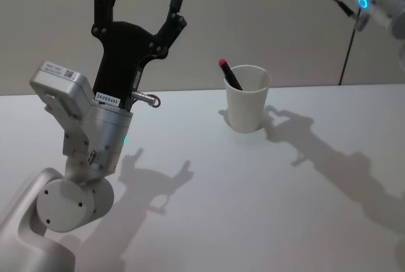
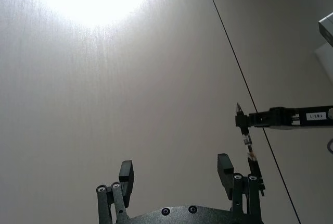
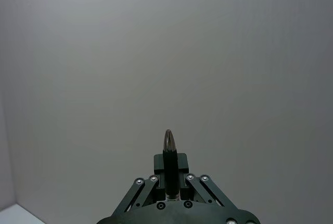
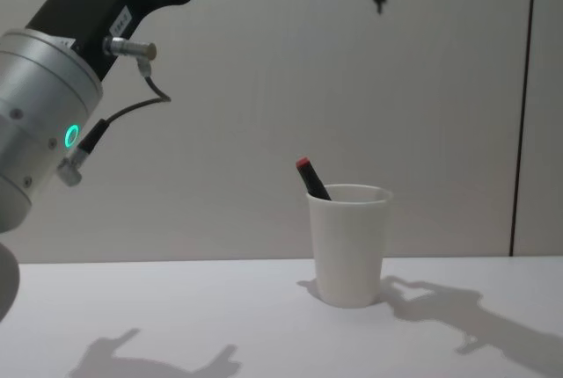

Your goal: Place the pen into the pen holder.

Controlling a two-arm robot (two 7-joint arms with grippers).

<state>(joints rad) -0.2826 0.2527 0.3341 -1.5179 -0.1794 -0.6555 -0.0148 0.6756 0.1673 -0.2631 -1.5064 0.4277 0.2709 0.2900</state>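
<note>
Two pens are in sight. One, black with a red cap, leans inside the white paper cup standing on the white table, far of centre. The second, a dark pen, is pinched between the right gripper fingers, hanging high above the cup. The left gripper is raised at the left, fingers spread, nothing in them.
</note>
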